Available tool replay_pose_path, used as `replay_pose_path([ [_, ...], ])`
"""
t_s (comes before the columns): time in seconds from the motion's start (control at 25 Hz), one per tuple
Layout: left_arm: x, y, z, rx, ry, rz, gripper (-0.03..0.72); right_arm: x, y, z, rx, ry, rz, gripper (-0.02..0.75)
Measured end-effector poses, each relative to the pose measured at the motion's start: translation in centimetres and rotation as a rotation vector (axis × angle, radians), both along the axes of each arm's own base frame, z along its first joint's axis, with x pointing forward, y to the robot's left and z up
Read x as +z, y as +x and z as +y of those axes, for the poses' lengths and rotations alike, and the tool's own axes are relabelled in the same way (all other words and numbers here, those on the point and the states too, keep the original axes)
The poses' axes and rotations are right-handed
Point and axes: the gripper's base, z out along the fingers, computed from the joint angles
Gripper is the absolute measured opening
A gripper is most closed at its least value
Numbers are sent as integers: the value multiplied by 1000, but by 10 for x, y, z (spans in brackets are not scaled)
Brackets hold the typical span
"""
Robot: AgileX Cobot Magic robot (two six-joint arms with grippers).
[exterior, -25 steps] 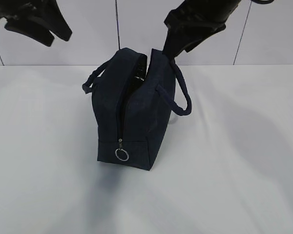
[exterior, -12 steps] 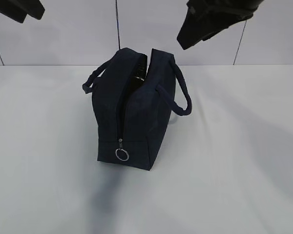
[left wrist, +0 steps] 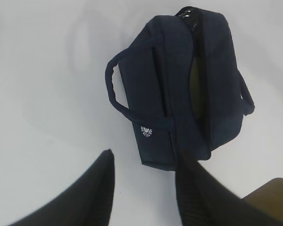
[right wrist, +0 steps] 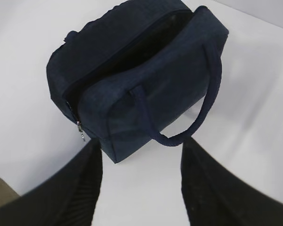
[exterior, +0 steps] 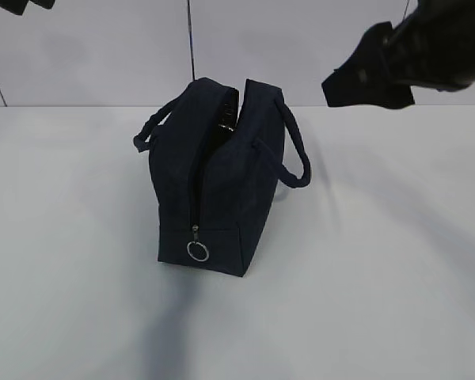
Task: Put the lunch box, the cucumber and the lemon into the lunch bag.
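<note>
lunch bag point(exterior: 214, 182) is unzipped; lunch box, cucumber, lemon are not seen outside, likely packed. both grippers point(left wrist: 144, 188) point(right wrist: 141, 181) are spread, empty.

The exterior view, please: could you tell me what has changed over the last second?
The right claw has lifted away from the lunch bag and swung out to the right. The left claw has risen almost out of that view at top left. The bag, its ring pull and handles have not moved.

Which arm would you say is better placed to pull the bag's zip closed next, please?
Probably the right. The right gripper hangs open nearer the bag, with the zip pull in its view. The left gripper is open too, but nearly out of the exterior view.
</note>
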Motion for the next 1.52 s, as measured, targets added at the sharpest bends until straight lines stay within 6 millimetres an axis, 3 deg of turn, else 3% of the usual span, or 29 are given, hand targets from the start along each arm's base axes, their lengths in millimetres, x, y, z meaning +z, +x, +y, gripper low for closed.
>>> replay_pose_path([
  [0.16, 7, -8, 1, 0, -3, -16, 308, -24, -15, -10, -56, 30, -64, 403],
  [0.52, 13, -14, 0, 7, -48, -12, 308, -101, -36, -32, -170, 0, -147, 403],
  [0.64, 14, -15, -2, 4, -70, -6, 308, -113, -39, -37, -208, 3, -183, 403],
  [1.0, 14, -15, -3, 3, -82, -3, 308, -121, -41, -44, -334, 120, -243, 403],
  [1.36, 14, -15, -3, 2, -84, -3, 308, -134, -47, -13, -85, 26, -247, 403],
  [1.52, 14, -15, -3, 2, -84, -3, 308, -141, -48, -6, -55, 29, -218, 403],
])
